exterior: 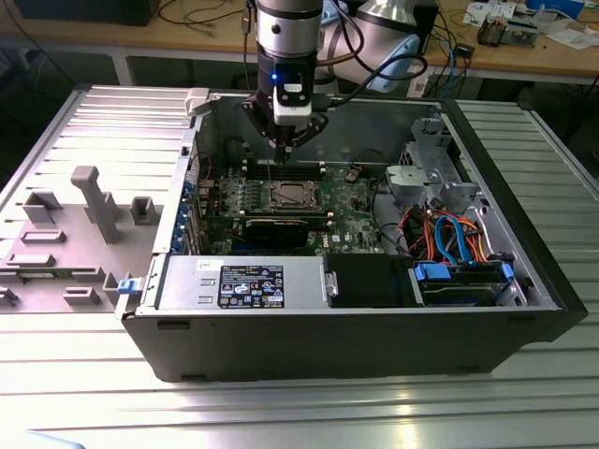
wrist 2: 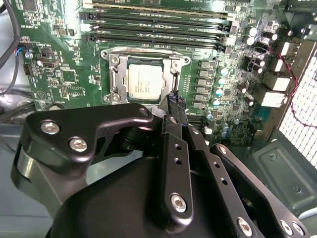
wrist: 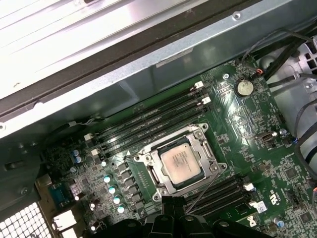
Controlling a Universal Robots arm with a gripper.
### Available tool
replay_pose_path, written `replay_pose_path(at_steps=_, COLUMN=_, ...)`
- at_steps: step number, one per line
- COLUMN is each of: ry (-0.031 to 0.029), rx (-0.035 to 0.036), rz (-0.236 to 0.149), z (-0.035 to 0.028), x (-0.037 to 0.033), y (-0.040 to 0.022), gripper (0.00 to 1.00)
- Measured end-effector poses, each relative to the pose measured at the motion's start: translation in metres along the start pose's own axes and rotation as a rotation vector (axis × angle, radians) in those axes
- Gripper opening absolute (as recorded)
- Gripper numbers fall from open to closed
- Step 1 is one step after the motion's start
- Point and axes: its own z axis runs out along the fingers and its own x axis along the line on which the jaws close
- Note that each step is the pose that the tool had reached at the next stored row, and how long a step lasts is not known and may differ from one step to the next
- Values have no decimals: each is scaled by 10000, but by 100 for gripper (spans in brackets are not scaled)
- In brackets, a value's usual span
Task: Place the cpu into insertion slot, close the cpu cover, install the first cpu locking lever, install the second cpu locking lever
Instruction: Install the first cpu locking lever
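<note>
I saw the small square silvery-grey cpu seated in the shiny-rimmed square insertion slot on the green circuit board. That was at the centre of the exterior view, inside the open black computer case on the ribbed metal bench. In both wrist views the thin silver cpu cover lay flat around the chip. The black jaws were clenched together on nothing, hanging above the board near the slot.
</note>
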Motion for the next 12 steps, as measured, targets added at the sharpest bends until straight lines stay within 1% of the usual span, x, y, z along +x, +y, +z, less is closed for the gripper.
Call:
replay_pose_path(at_steps=2, ry=-3, rx=1, rz=-238, z=0, x=0, y=0, gripper=11)
replay_pose_path(at_steps=4, ry=-6, rx=1, rz=-599, z=1, x=0, y=-1, gripper=11)
replay_pose_path(at_steps=7, ry=-10, rx=-1, rz=-839, z=3, x=4, y=-2, gripper=11)
replay_pose_path(at_steps=9, ry=-16, rx=-6, rz=-879, z=6, x=19, y=-8, gripper=11)
replay_pose_path(at_steps=12, ry=-22, rx=-7, rz=-879, z=7, x=60, y=-27, gripper=11)
